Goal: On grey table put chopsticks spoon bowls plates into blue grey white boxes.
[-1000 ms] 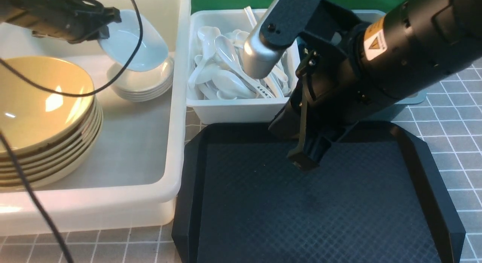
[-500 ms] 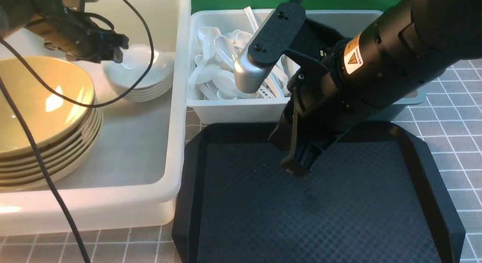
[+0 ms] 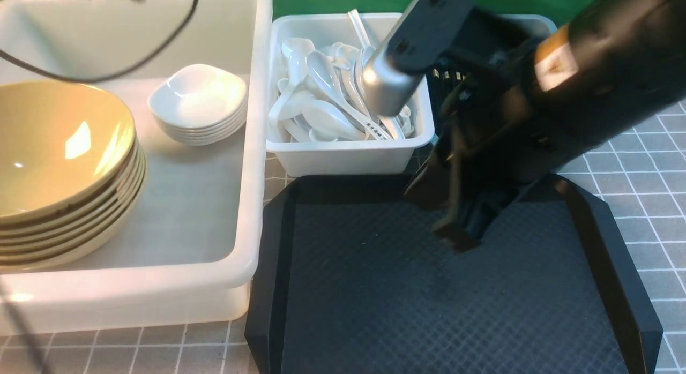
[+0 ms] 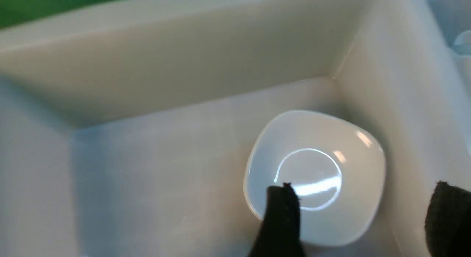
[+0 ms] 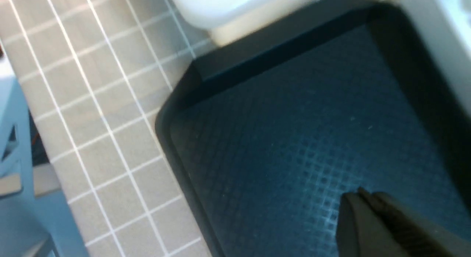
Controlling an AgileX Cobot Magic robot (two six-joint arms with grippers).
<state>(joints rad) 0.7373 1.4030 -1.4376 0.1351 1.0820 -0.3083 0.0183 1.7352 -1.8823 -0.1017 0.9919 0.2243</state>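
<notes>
A stack of small white plates (image 3: pixel 198 103) sits in the large translucent white tub (image 3: pixel 252 149), beside a stack of olive-yellow bowls (image 3: pixel 53 165). In the left wrist view my left gripper (image 4: pixel 364 213) hangs open above the top plate (image 4: pixel 316 176), holding nothing. One finger (image 4: pixel 281 216) overlaps the plate's edge in that view. Several white spoons (image 3: pixel 327 103) fill the white box (image 3: pixel 343 157). My right gripper (image 3: pixel 458 240) is shut and empty well above the black tray (image 3: pixel 375 299), as the right wrist view (image 5: pixel 362 196) also shows. The blue-grey box (image 3: pixel 541 21) is mostly hidden behind the right arm. A few chopstick ends show beside the right arm.
The grey table (image 3: pixel 643 176) shows around the tray and boxes. A black cable (image 3: pixel 134 63) hangs over the back of the tub. The right arm (image 3: pixel 536 95) leans over the white box and the tray's far edge.
The left gripper let the white plate down onto the stack, opened, and rose almost out of the front view. The right arm swung a little to the right, still shut.
</notes>
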